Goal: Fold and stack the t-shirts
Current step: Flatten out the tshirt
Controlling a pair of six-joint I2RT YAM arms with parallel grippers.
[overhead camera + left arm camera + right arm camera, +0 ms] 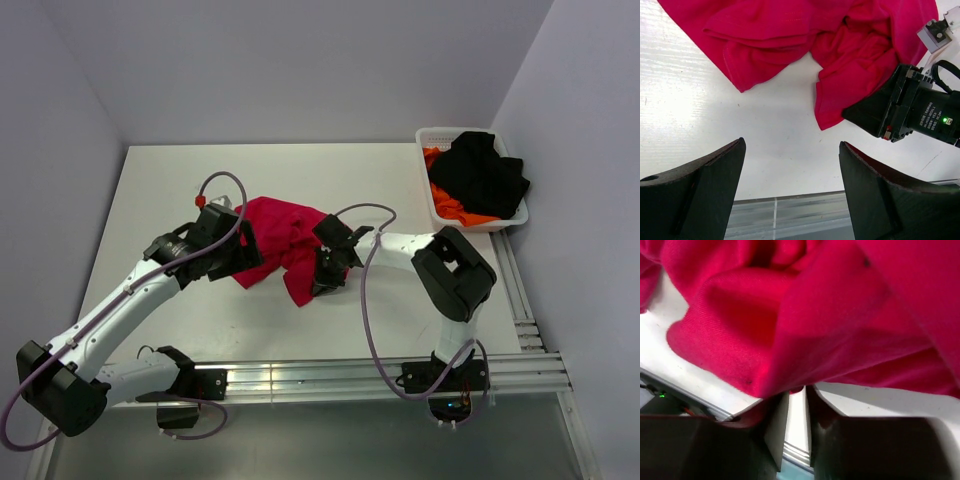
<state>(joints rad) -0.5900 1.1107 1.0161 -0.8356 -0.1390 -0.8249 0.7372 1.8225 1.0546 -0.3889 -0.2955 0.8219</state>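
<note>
The crimson-red t-shirt (285, 235) lies crumpled on the white table (200, 180) between my two grippers. My right gripper (325, 275) is shut on the shirt's lower right edge; in the right wrist view its jaws (797, 390) pinch a fold of the red cloth (790, 305) at their tips. My left gripper (240, 262) is open and empty at the shirt's left side. In the left wrist view it (791, 142) hovers over bare table, with the shirt (790, 35) ahead and the right gripper (867, 112) at the right. A black t-shirt (480, 175) and an orange t-shirt (450, 205) lie in the basket.
The white lattice basket (432, 140) stands at the back right corner of the table. A metal rail (330, 378) runs along the near edge. Grey walls close in the back and both sides.
</note>
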